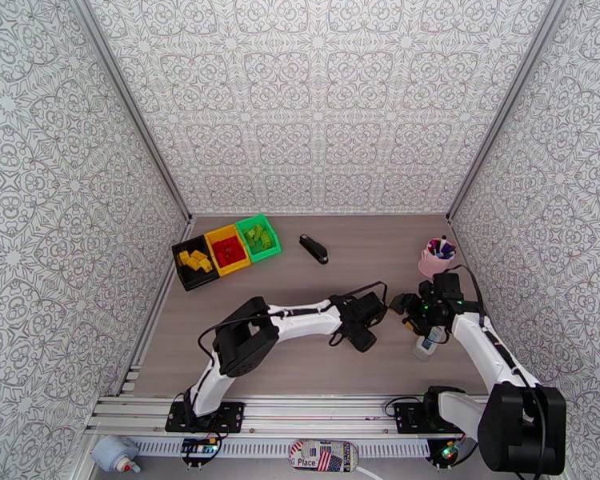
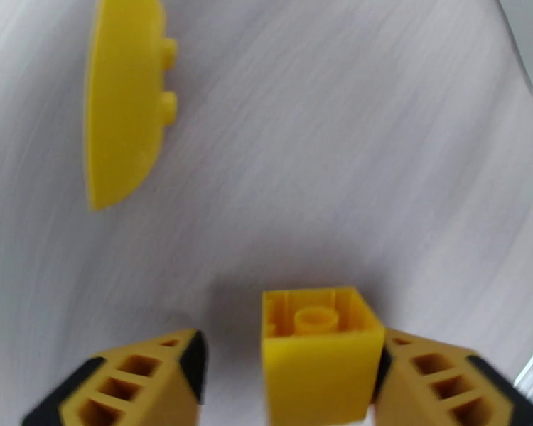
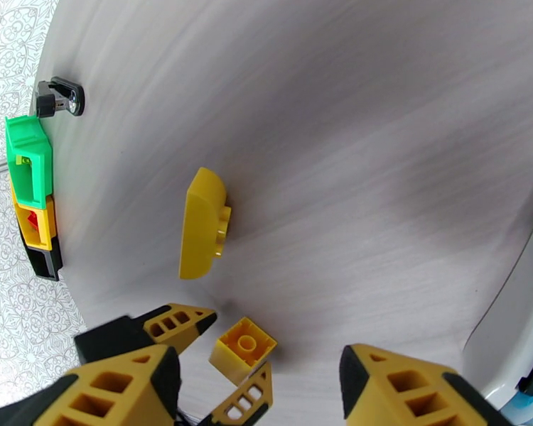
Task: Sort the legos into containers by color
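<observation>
The small yellow square plastic brick (image 2: 320,349) sits on the pale wood-grain desk (image 2: 337,172) between the fingers of the left gripper (image 2: 288,356), which is open (one finger touches the brick, the other stands apart). A curved yellow studded piece (image 2: 121,101) lies near. The right gripper (image 3: 259,378) is spread wide, holding nothing. At the desk's far left, the black plastic bin (image 1: 180,251) holds yellow bricks, the yellow bin (image 1: 220,232) red, the green bin (image 1: 266,227) green.

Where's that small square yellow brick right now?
The small yellow brick sits on the table between the open fingers of the left end effector, in the left wrist view, with a curved yellow piece beyond it.
</observation>
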